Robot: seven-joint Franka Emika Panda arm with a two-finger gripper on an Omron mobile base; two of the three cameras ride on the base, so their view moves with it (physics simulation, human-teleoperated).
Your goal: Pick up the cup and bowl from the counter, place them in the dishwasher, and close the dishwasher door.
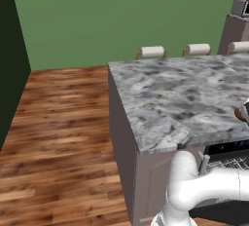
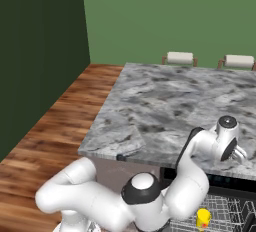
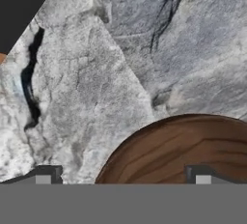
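Claw [image 3: 123, 179] spread wide, nothing between its tips, hanging low over the desk [image 1: 170, 93].

Bowl [image 3: 188, 153] sits on the stone top directly below the claw but off-centre: one fingertip [image 3: 202, 175] is over the bowl's inside, the other over bare stone beside the rim. Round bowl, so no long axis to line up with; my read is the claw already straddles the rim.

Cup [image 2: 202, 218] stands upright in the rack of the open dishwasher [image 2: 225, 211], below the desk's near edge.
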